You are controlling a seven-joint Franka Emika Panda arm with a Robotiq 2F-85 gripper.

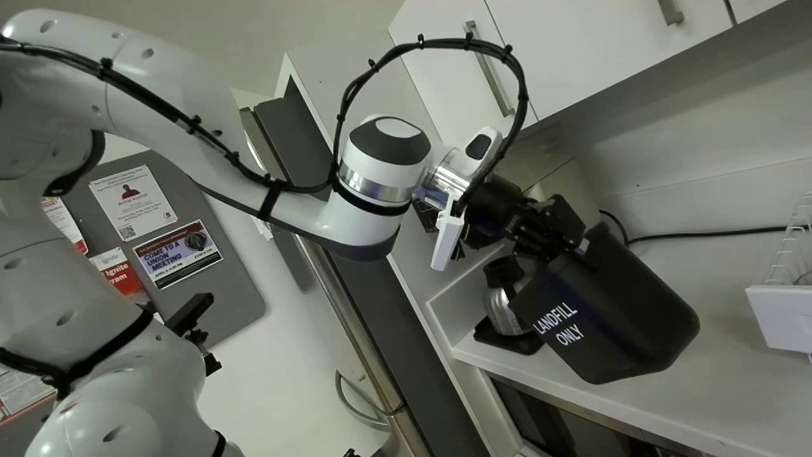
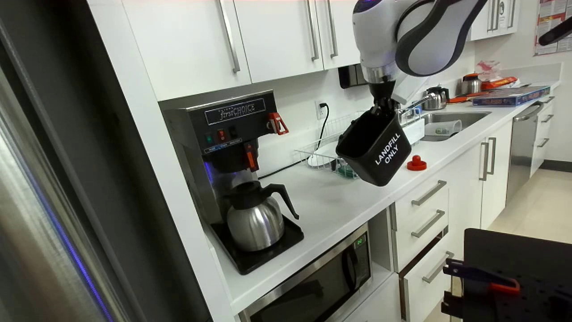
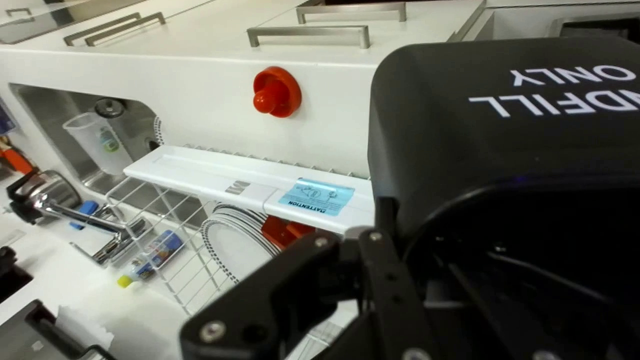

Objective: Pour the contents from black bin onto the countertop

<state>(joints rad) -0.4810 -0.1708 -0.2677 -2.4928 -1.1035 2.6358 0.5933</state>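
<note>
Right, here's the bin [image 1: 612, 308], up in the air over the counter [image 2: 313, 192], tipped on a slant, hanging right under the hand [image 1: 573, 246], and the hand is clamped on its upper edge. In an exterior view we get a look at the bin's mouth [image 2: 363, 134], turned towards the side where the pot [image 2: 257, 223] stands, its inside too dark to read. Only the wrist view brings us a blue label [image 3: 317, 196], on the rack [image 3: 215, 172] alongside the bin. And the arm [image 2: 380, 36]: stretched out above the bin, bent at the wrist, with the hand pointing down.
</note>
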